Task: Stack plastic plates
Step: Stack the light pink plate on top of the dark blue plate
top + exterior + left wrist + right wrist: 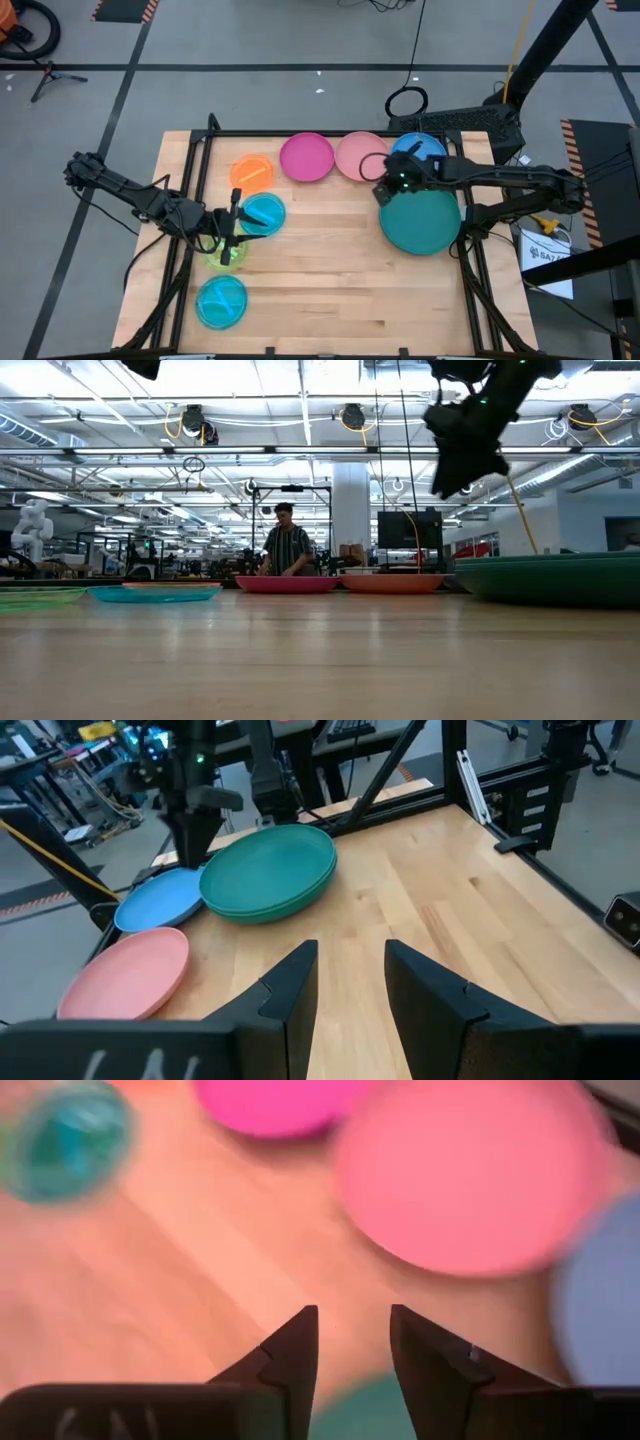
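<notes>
Plates lie flat on the wooden table. Along the far edge are an orange plate [252, 172], a magenta plate [306, 157], a pink plate [360, 155] and a blue plate [418, 150]. A large teal plate [420, 222] sits at the right; the left wrist view [268, 870] shows it on top of a second plate. At the left are a cyan plate [262, 213], a lime plate [228, 255] and another cyan plate [221, 300]. My left gripper [232, 225] is open and empty above the lime and cyan plates. My right gripper [385, 190] is open and empty, raised over the teal plate's far left rim.
A black frame [200, 150] runs round the table's edges. Bare wood [330, 250] lies between the two groups of plates. A person [288, 545] stands far behind the table in the low view.
</notes>
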You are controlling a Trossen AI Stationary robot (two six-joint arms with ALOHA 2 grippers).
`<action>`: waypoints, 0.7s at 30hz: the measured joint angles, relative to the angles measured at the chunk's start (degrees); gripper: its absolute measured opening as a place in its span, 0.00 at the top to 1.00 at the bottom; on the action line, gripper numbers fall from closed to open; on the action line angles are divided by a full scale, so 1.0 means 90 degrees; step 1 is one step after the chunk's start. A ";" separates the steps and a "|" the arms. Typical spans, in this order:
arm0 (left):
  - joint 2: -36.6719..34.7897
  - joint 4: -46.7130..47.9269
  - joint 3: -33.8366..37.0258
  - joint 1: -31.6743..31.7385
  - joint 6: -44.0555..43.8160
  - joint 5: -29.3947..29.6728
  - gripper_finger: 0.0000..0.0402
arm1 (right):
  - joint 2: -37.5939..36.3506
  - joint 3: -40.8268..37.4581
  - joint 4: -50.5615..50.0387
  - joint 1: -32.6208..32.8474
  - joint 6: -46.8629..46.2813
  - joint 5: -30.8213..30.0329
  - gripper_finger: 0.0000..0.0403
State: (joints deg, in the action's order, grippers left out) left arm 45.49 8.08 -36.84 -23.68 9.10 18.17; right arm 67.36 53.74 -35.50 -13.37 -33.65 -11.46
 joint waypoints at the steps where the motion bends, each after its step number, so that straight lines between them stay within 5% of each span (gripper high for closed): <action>1: 0.0001 0.0028 0.0000 0.0000 0.0058 0.0002 0.69 | 0.0112 0.0000 0.0265 0.0000 0.0053 0.0110 0.71; 11: -0.0002 0.0257 0.0000 0.0216 0.0340 0.0160 0.69 | 0.1978 0.1041 0.0565 -0.0089 0.0993 0.0292 0.71; 21: -0.0001 0.0756 0.0000 0.0395 0.0019 0.0160 0.69 | 0.3749 0.2519 -0.1041 -0.0448 0.2830 0.0092 0.71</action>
State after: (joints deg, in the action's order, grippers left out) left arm 45.48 14.89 -36.84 -20.13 9.27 19.62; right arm 101.10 76.41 -44.86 -17.40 -8.18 -10.63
